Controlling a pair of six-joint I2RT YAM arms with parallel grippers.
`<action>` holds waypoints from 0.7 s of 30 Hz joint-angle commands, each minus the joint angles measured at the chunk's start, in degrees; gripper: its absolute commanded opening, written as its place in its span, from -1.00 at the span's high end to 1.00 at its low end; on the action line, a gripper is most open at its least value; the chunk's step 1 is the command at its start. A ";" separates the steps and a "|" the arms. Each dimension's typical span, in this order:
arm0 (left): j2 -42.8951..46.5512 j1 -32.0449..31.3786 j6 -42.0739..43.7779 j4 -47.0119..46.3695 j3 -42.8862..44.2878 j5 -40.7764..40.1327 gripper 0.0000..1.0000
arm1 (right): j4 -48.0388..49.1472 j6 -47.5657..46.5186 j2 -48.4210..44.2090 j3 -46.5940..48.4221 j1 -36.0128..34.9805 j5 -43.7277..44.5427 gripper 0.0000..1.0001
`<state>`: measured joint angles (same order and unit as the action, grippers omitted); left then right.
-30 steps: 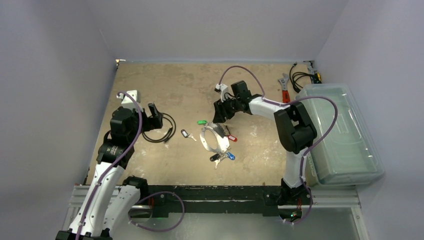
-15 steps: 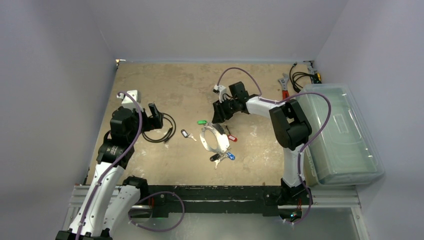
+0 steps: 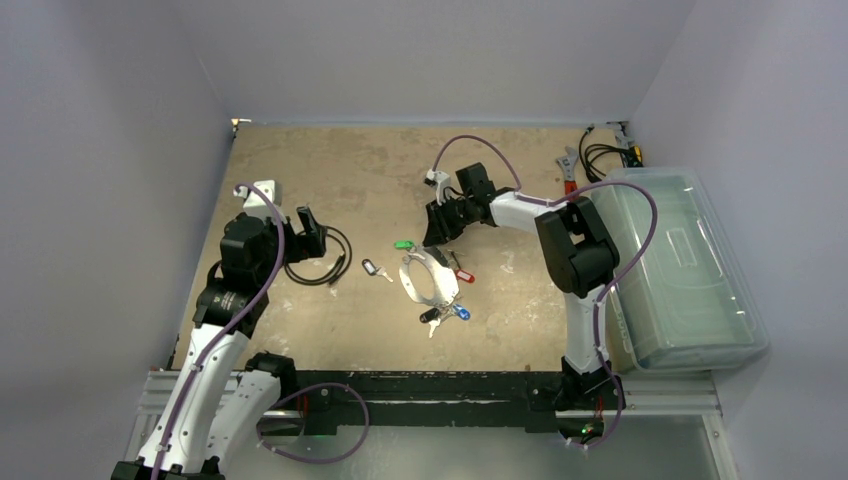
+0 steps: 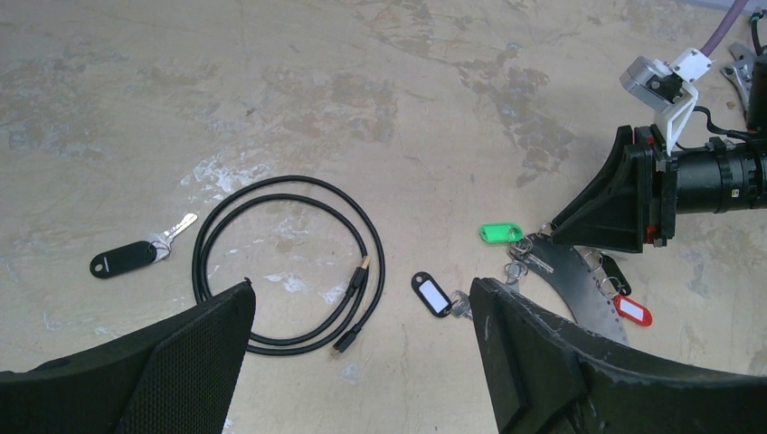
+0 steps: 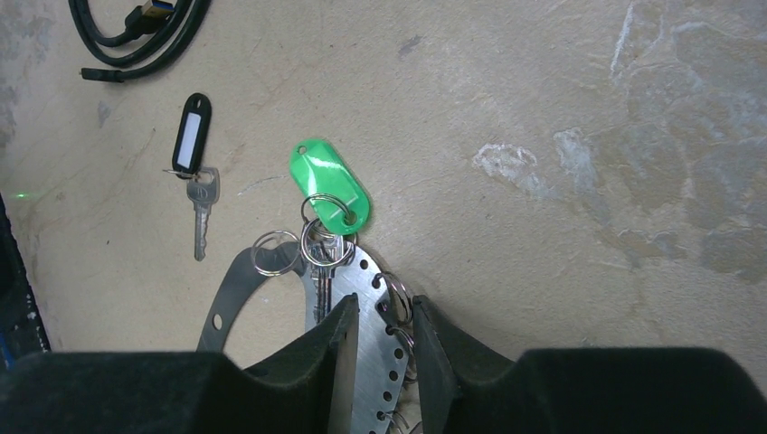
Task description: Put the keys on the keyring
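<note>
The large silvery metal keyring, a flat band with a row of small holes along its rim, lies near the middle of the mottled tan desk. Several keys already hang on it by small wire loops. The silvery key with the bright green plastic tag sits at its far end. A red-tagged key lies against its right side, and a blue-tagged key and a dark one lie at its near end.

The right gripper is down at the ring's far end, just beside the green tag. Its jaws are drawn close together with the holed edge of the band showing in the narrow gap between them. I cannot tell whether they actually pinch the metal.

Two keys lie loose. One, with a black tag carrying a white label, rests on the desk just left of the ring, apart from it. Another, with a plain black tag, lies beyond the coiled black cable.

The left gripper hangs over that cable, well apart from the ring. Its jaws are spread wide and hold nothing.
</note>
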<state>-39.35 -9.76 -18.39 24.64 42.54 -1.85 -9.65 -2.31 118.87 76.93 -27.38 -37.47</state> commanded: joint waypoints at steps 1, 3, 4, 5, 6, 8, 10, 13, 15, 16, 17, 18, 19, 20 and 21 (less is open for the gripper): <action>0.69 0.35 0.89 -2.06 1.40 0.62 -0.75 | -0.72 0.19 -0.32 2.26 -0.39 -2.89 0.39; 0.68 0.31 0.97 -2.07 1.41 0.62 -0.75 | -0.72 0.20 -0.31 2.32 -0.32 -3.03 0.41; 0.73 0.35 0.98 -2.06 1.40 0.62 -0.75 | -0.78 0.20 -0.32 2.35 -0.39 -3.12 0.43; 0.75 0.34 0.99 -2.06 1.40 0.62 -0.75 | -0.77 0.20 -0.26 2.38 -0.36 -3.05 0.46; 0.77 0.35 0.95 -2.06 1.40 0.62 -0.75 | -0.80 0.15 -0.22 2.43 -0.33 -3.12 0.49; 0.77 0.35 0.98 -2.06 1.40 0.62 -0.75 | -0.93 0.12 0.01 2.59 -0.48 -3.13 0.54; 0.77 0.35 0.98 -2.06 1.40 0.62 -0.75 | -1.15 0.11 0.28 2.78 -0.50 -3.11 0.57; 0.77 0.31 0.99 -2.06 1.45 0.62 -0.75 | -1.59 -0.13 0.53 2.96 -0.65 -3.11 0.57; 0.77 0.35 0.96 -2.07 1.40 0.62 -0.75 | -1.89 -0.47 0.81 3.17 -0.66 -3.05 0.56; 0.77 0.35 0.99 -2.06 1.42 0.69 -0.75 | -2.04 -0.62 0.89 3.22 -0.78 -3.04 0.56; 0.77 0.33 0.99 -2.06 1.43 0.70 -0.75 | -2.29 -0.80 1.18 3.35 -0.83 -2.98 0.54; 0.77 0.35 0.99 -2.06 1.41 0.70 -0.75 | -2.55 -1.04 1.33 3.47 -0.91 -2.89 0.50; 0.77 0.35 0.97 -2.08 1.40 0.70 -0.75 | -2.74 -1.23 1.48 3.61 -0.92 -2.83 0.47; 0.77 0.34 0.99 -2.10 1.40 0.70 -0.75 | -3.02 -1.41 1.68 3.71 -0.99 -2.68 0.46; 0.77 0.35 0.99 -2.06 1.39 0.70 -0.75 | -3.23 -1.53 1.82 3.89 -1.01 -2.38 0.45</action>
<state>-39.18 -9.76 -18.37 24.51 42.54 -1.80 -11.31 -2.63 119.35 78.35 -27.88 -38.79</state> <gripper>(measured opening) 0.880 0.265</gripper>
